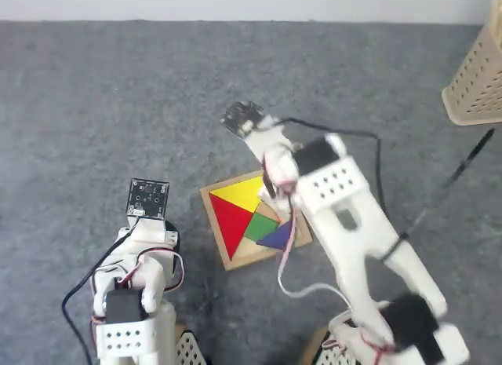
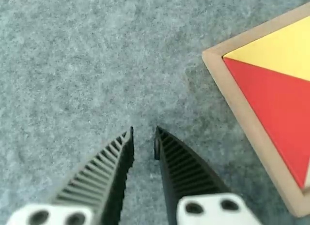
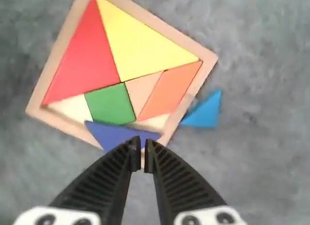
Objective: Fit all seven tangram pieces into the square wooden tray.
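Two triangles unseated: dark-blue triangle (image 3: 116, 135) straddling near-right rim of tray (image 3: 58, 55), mid-table; light-blue triangle (image 3: 203, 111) on carpet (image 2: 72, 65) just beside. Right gripper (image 3: 139, 148) pinched to a slit at dark-blue edge, nothing clearly held. Left gripper (image 2: 144, 138) barely ajar, empty. Best slid flat, corner-first, no lifting.

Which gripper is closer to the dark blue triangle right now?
Right. The right gripper sits at the dark blue triangle, over the tray rim; the left gripper is over the carpet, off beyond the tray's corner.
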Action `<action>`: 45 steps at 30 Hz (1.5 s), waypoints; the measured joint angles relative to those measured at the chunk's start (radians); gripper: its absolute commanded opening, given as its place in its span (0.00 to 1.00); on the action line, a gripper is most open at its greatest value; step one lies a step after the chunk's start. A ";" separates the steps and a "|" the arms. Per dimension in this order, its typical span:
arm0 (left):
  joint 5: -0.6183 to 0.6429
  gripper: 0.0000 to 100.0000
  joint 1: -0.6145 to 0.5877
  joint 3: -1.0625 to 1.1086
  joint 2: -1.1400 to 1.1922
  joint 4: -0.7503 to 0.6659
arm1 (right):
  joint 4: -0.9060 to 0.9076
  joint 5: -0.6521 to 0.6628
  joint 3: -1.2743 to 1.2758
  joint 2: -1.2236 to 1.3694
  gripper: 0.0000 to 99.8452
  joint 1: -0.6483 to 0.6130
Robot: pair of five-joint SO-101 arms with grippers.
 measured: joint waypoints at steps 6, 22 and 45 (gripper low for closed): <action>0.000 0.07 0.000 0.000 0.000 0.000 | -0.215 -0.035 0.365 -0.133 0.01 -0.032; 0.000 0.07 0.000 0.000 0.000 0.000 | -0.292 -0.051 0.430 -0.046 0.01 -0.080; 0.000 0.07 0.000 0.000 0.000 0.000 | -0.327 0.253 0.311 0.123 0.01 0.041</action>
